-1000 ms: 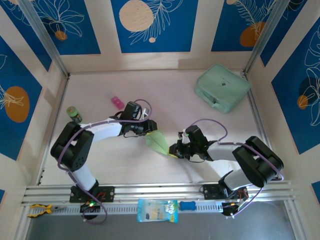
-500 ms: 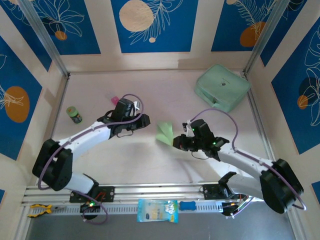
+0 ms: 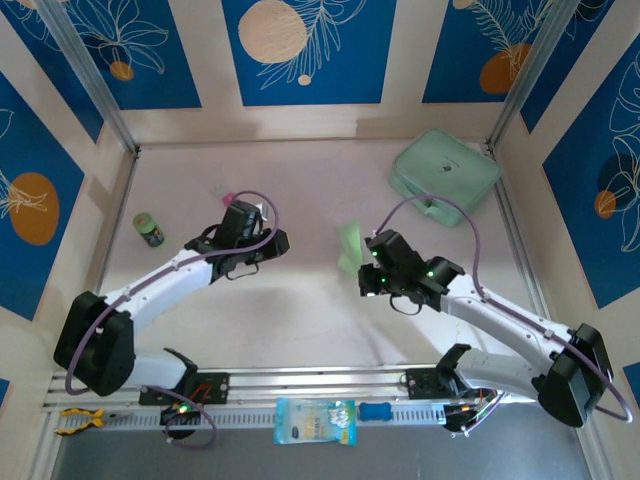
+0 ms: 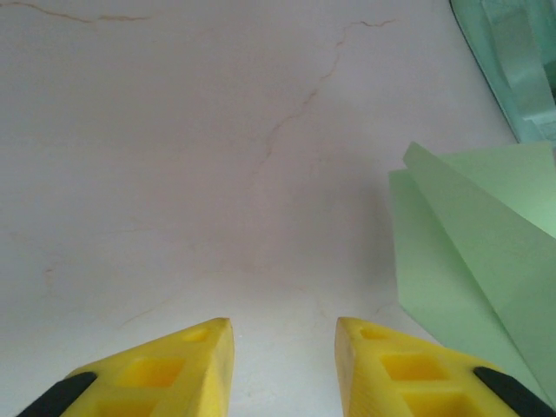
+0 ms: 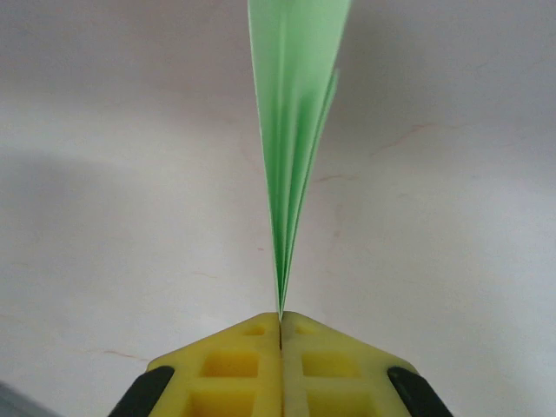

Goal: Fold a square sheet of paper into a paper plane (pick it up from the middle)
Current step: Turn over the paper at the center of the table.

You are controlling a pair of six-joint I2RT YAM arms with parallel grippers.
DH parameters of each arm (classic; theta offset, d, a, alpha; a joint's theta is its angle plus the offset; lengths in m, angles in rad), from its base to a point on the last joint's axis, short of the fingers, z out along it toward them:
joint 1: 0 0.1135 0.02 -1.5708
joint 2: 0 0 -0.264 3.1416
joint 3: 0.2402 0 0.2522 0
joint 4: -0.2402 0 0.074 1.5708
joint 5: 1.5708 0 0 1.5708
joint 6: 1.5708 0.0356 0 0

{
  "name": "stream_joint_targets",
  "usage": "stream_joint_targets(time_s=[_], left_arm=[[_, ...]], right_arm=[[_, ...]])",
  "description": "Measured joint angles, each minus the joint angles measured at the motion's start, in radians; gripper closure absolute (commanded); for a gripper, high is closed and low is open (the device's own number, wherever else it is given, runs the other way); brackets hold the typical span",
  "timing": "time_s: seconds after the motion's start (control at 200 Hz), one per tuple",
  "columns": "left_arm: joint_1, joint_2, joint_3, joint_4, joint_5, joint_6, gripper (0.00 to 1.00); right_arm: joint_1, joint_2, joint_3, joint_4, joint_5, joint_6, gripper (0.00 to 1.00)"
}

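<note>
Fingers (image 5: pixel 234 360) of the right gripper (image 5: pixel 281 320) clench the paper plane (image 5: pixel 295 130) near the centre of the table (image 3: pixel 300 180). The left gripper (image 4: pixel 284 330), at its nine o'clock, stands parted and empty. Folding seems finished; maybe only release remains.

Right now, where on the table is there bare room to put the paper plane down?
Free: the middle of the table, between the left gripper and the right gripper holding the paper plane; also the back strip left of the mint case. Crowded: the left side near the small green bottle.
</note>
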Motion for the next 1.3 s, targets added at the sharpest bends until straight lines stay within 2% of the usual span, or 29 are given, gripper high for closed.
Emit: stream_joint_targets(time_s=[0.13,0.33,0.445,0.605,0.785,0.87,0.96,1.09,1.185,1.3], left_arm=[[0.006,-0.02,-0.016,-0.013,-0.024,0.0,0.63],[0.021,-0.063,-0.032,-0.037,-0.069,-0.001,0.6],[0.031,-0.088,-0.046,-0.043,-0.093,-0.001,0.6],[0.042,-0.098,-0.061,-0.044,-0.103,-0.001,0.6],[0.051,-0.107,-0.081,-0.045,-0.111,-0.004,0.59],[0.056,-0.108,-0.084,-0.045,-0.111,-0.004,0.59],[0.059,-0.11,-0.085,-0.045,-0.111,-0.004,0.59],[0.062,-0.114,-0.089,-0.044,-0.111,-0.004,0.58],[0.065,-0.114,-0.09,-0.044,-0.11,-0.005,0.58],[0.067,-0.114,-0.09,-0.044,-0.109,-0.005,0.57]], right_arm=[[0.098,0.095,0.095,-0.114,0.19,-0.036,0.93],[0.196,0.225,0.204,-0.26,0.454,-0.051,0.92],[0.229,0.296,0.235,-0.308,0.525,-0.068,0.91],[0.286,0.432,0.268,-0.341,0.542,-0.088,0.9],[0.365,0.564,0.314,-0.32,0.473,-0.148,0.84],[0.384,0.583,0.32,-0.286,0.404,-0.169,0.77],[0.383,0.583,0.32,-0.245,0.324,-0.179,0.67],[0.349,0.546,0.298,-0.143,0.188,-0.19,0.62],[0.301,0.449,0.221,-0.032,0.093,-0.187,0.63],[0.177,0.319,0.101,0.114,-0.058,-0.136,0.76]])
